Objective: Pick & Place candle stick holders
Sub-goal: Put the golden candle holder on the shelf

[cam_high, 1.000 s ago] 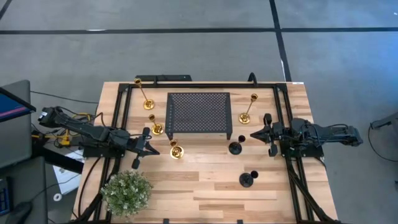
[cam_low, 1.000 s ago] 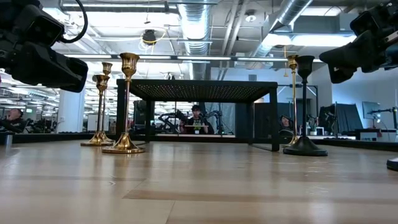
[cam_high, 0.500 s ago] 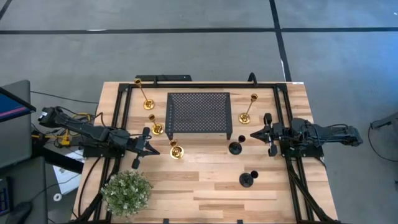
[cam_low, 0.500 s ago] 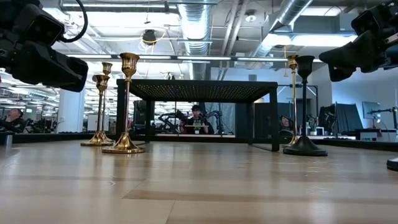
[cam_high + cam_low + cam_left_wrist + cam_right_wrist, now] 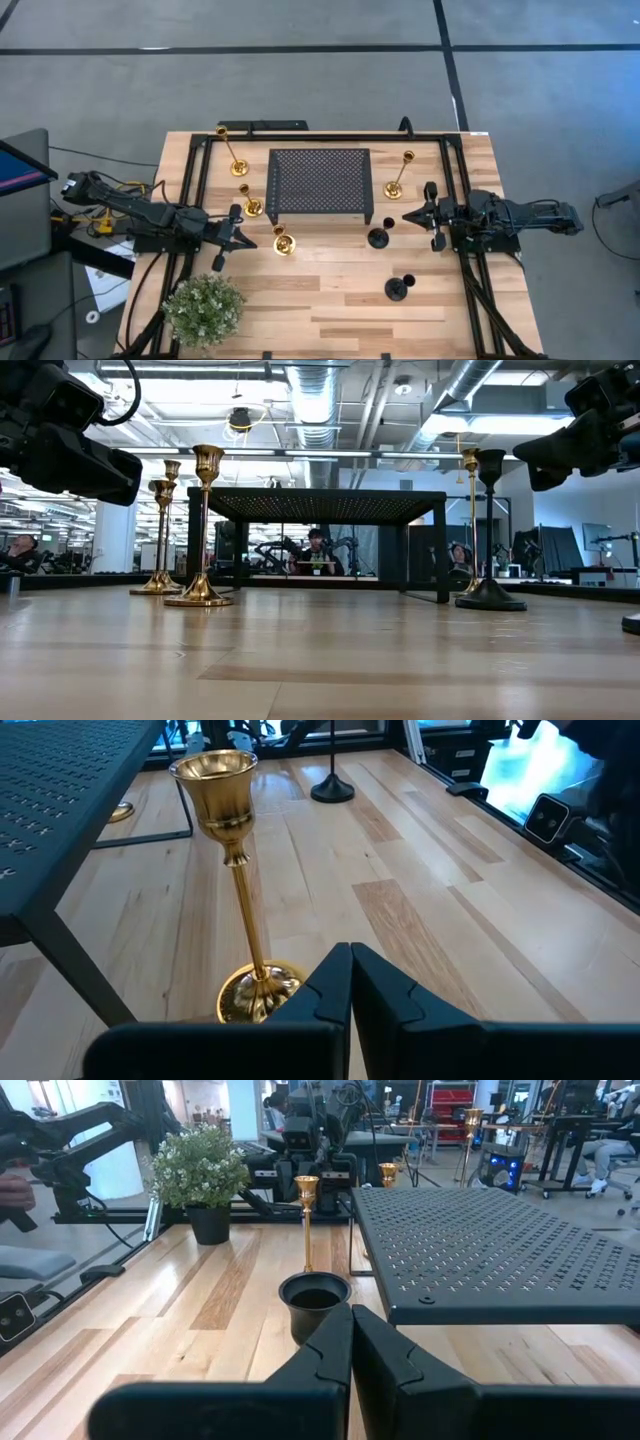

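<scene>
Several candle stick holders stand upright on their round bases on the wooden table. A tall gold one [image 5: 233, 155] is left of the black perforated stand [image 5: 320, 182] and another [image 5: 399, 176] is to its right. Two short gold ones [image 5: 250, 203] [image 5: 283, 240] stand at the stand's left front. Two black ones [image 5: 378, 237] [image 5: 397, 289] stand nearer the front right. My left gripper [image 5: 250, 240] is shut, level, just left of the nearer short gold holder [image 5: 240, 890]. My right gripper [image 5: 406, 218] is shut, level, right of a black holder [image 5: 315, 1305].
A green potted plant [image 5: 204, 308] stands at the near left corner. Black frame rails [image 5: 190, 190] run along the table's left, right and far sides. Bare wood [image 5: 320, 300] lies between the plant and the nearer black holder.
</scene>
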Controlling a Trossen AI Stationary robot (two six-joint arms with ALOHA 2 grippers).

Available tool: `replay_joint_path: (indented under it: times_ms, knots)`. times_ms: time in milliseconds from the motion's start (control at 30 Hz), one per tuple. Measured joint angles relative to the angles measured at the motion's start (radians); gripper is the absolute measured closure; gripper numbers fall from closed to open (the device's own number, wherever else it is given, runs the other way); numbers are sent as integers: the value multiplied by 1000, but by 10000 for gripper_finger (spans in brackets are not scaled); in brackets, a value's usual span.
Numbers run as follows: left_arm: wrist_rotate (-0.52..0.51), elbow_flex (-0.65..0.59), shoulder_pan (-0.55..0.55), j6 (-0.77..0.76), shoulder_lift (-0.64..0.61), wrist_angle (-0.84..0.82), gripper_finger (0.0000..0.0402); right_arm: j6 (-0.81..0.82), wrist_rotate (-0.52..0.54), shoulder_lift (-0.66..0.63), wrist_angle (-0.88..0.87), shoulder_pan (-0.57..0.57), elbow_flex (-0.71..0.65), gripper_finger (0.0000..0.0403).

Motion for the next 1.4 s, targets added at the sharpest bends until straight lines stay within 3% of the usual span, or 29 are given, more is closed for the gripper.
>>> replay_joint_path:
  times_ms: [200,367,1400]
  knots:
    - [0,0,0,0,0,5,394,8,0,0,0,0,0,403]
    - [0,0,0,0,0,6,394,134,0,0,0,0,0,403]
    - [0,0,0,0,0,56,394,140,0,0,0,0,0,403]
